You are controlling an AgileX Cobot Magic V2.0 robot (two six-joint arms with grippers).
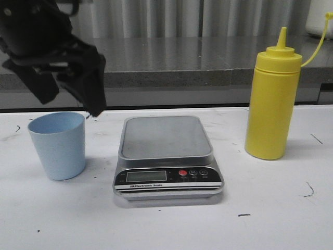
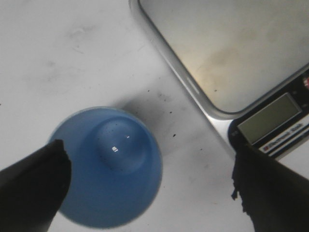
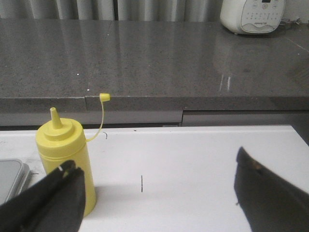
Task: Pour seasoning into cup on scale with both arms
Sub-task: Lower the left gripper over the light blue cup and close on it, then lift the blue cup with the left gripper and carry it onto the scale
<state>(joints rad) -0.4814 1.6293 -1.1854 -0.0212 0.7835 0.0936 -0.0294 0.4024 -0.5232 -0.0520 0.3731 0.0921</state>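
**Both grippers spread wide, nothing held**

The left gripper (image 2: pixel 149 193) has fingers apart above one blue cup (image 2: pixel 108 166), its rim partly between them; one scale (image 1: pixel 166 156) sits just beside. The right gripper (image 3: pixel 159 198), fingers apart, has one yellow seasoning bottle (image 3: pixel 65 154) behind one finger

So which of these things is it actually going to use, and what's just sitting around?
For the job:
- blue cup
- scale
- yellow seasoning bottle
- left gripper, open above the cup
- right gripper, open near the bottle

Just there:
- white appliance on the grey counter
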